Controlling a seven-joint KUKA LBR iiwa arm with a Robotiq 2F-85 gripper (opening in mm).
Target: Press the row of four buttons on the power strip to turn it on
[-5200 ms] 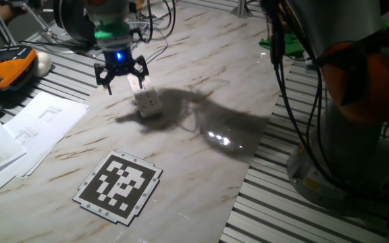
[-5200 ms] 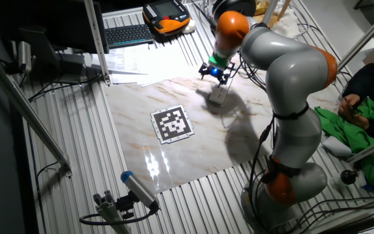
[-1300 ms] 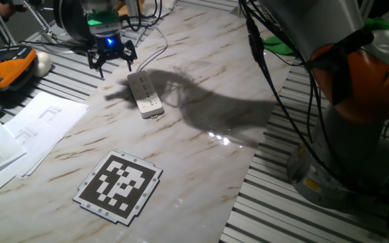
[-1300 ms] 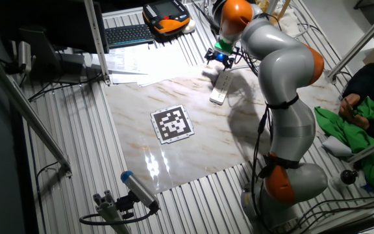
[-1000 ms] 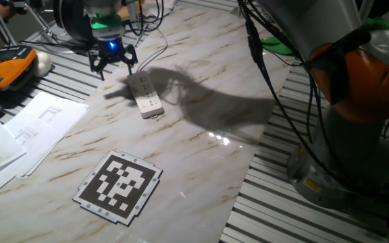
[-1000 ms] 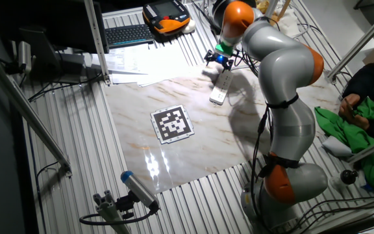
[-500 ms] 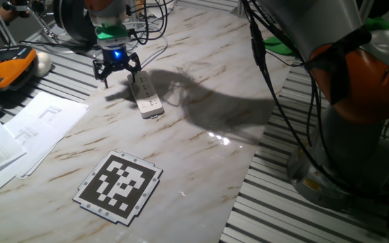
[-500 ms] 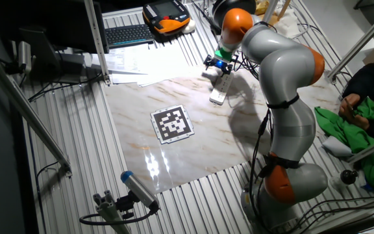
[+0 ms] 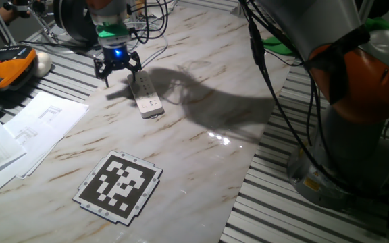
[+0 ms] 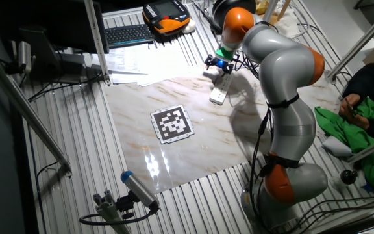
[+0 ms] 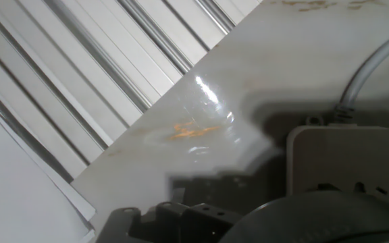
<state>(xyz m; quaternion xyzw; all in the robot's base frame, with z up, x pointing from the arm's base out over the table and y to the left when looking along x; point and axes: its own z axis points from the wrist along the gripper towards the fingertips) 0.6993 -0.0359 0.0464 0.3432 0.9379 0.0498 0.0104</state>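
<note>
The power strip (image 9: 145, 94) lies flat on the marble-patterned surface (image 9: 201, 101) in the upper left of one fixed view, its long axis running diagonally down toward the right. The tool (image 9: 117, 66) hangs over the strip's far end, its dark fingers (image 9: 104, 72) spread around a blue glowing light (whether they are wide or narrow at the tips I cannot tell). In the other fixed view the tool (image 10: 217, 64) sits at the upper centre, above the strip's (image 10: 220, 88) upper end. The hand view shows the strip's end (image 11: 346, 158) at the lower right with its grey cable (image 11: 373, 67) leading off to the upper right. The row of four buttons cannot be made out. A black-and-white marker tag (image 9: 119, 184) lies at lower left, well apart from the strip.
</note>
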